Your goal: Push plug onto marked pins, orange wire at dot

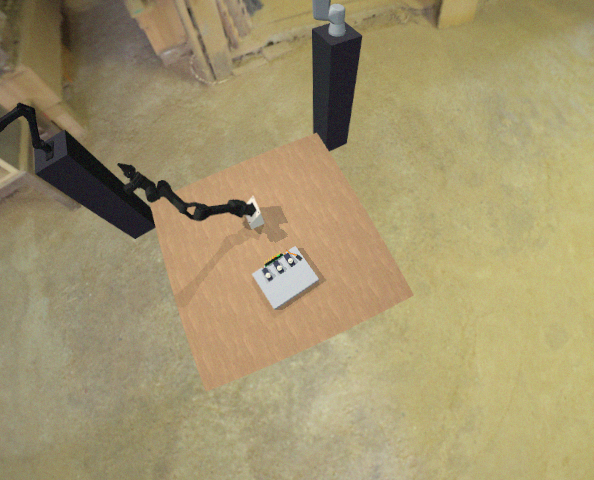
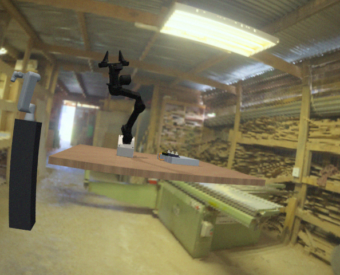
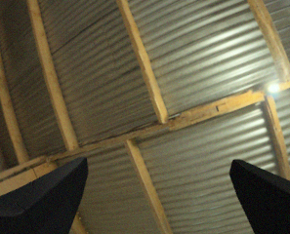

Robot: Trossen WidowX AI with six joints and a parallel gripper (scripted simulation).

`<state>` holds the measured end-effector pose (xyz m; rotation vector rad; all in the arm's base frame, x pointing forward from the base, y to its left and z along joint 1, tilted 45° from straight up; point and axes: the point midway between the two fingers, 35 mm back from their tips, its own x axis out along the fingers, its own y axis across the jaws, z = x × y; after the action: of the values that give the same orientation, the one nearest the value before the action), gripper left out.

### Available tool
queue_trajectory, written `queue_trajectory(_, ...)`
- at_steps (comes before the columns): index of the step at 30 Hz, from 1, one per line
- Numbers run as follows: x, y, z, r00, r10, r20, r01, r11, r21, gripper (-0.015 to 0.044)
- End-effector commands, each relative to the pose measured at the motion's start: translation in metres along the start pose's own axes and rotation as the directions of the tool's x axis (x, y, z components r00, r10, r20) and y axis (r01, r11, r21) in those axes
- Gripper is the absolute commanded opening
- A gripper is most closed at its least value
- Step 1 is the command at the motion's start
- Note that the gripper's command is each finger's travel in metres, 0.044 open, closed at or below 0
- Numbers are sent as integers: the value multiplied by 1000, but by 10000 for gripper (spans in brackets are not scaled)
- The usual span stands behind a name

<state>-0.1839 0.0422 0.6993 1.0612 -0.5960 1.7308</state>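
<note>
A light grey holder (image 1: 293, 285) (image 2: 185, 161) sits on the wooden table (image 1: 235, 320) (image 2: 84, 161), with three dark servos with white tops. A dark pin row (image 1: 273, 259) with orange, yellow and green marks lies along one edge; single pins and the dot are too small to tell. An orange lead (image 1: 291, 253) (image 2: 159, 156) bends out at the holder's corner. A small dark piece (image 1: 299, 257) at its end looks like the plug; its holes cannot be seen. My gripper (image 2: 113, 51) (image 3: 161, 167) is open and empty, pointing up high above the table, far from the holder.
My arm's grey base block (image 1: 255, 222) (image 2: 125, 152) stands on the table near the holder. Off the table's edges stand a dark pillar (image 1: 332, 93) (image 2: 23, 174) bearing a grey arm and another dark pillar (image 1: 90, 180) bearing a black arm. The wrist view shows only roof beyond the fingers.
</note>
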Motion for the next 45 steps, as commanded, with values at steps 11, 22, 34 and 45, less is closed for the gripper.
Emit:
queue_trajectory(11,-9,10,11,998,66,2,-66,995,77,115)
queue_trajectory(22,-30,28,34,980,196,22,-195,949,248,115)
queue_trajectory(34,-69,47,78,913,393,111,-393,771,501,115)
queue_trajectory(45,-102,53,112,836,503,219,-514,578,634,115)
